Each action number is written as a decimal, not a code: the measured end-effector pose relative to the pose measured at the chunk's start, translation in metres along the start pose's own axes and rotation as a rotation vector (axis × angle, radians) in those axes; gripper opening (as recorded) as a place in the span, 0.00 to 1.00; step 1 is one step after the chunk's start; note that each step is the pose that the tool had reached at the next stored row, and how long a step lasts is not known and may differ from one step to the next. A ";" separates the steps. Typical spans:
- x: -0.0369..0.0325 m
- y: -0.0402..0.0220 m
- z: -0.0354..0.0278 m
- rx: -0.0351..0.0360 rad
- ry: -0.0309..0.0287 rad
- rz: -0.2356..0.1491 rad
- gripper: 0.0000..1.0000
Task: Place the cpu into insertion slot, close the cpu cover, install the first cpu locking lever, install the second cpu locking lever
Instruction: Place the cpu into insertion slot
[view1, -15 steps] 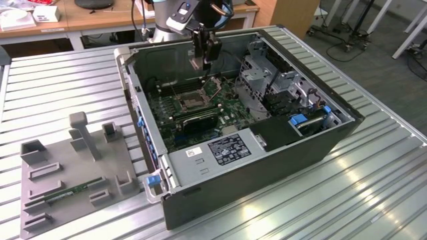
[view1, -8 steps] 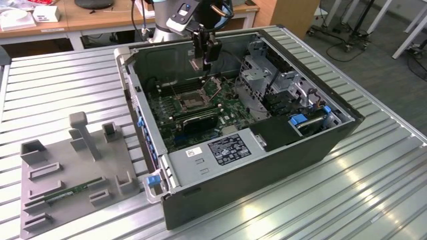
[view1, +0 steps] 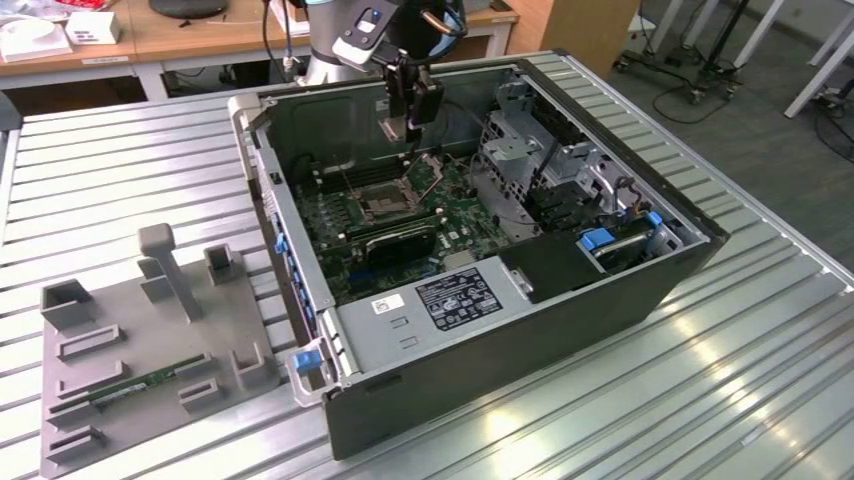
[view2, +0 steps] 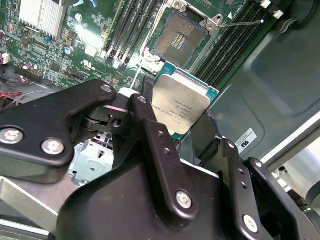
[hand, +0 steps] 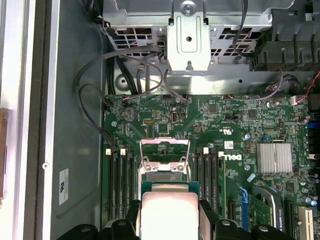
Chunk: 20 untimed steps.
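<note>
In the exterior view my gripper (view1: 400, 128) hangs inside the open computer case, a little above the green motherboard (view1: 461, 215). It is shut on the cpu (view1: 395, 126), a flat square chip with a silvery top. In both wrist views the black fingers (view2: 150, 120) clamp two opposite edges of the cpu (view2: 181, 106) (hand: 169, 212). The insertion slot (view2: 179, 39) (view1: 382, 205) lies open and bare below the chip. The cpu cover (hand: 165, 151) stands raised on its hinge beside the slot. A thin wire locking lever (view2: 246, 22) sticks out, unlatched.
Black memory slots (view2: 131, 25) flank the socket on both sides. A finned heat sink (hand: 274, 157), loose cables (hand: 95, 75) and a metal drive cage (view1: 534, 150) stand around it. On the exterior view's left, a grey fixture tray (view1: 134, 340) holds a memory stick (view1: 134, 385).
</note>
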<state>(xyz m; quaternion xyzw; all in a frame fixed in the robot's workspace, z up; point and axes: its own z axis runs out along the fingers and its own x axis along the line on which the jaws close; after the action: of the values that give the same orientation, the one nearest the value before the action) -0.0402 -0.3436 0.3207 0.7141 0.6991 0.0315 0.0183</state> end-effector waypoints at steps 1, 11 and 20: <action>0.0000 -0.0001 0.0007 0.0002 -0.0002 0.000 0.54; -0.0005 -0.0012 0.0164 0.0014 -0.0004 0.000 0.54; -0.0010 -0.0026 0.0288 0.0041 -0.0006 0.000 0.54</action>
<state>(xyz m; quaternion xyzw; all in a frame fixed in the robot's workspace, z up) -0.0408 -0.3441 0.2917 0.7142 0.6991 0.0298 0.0171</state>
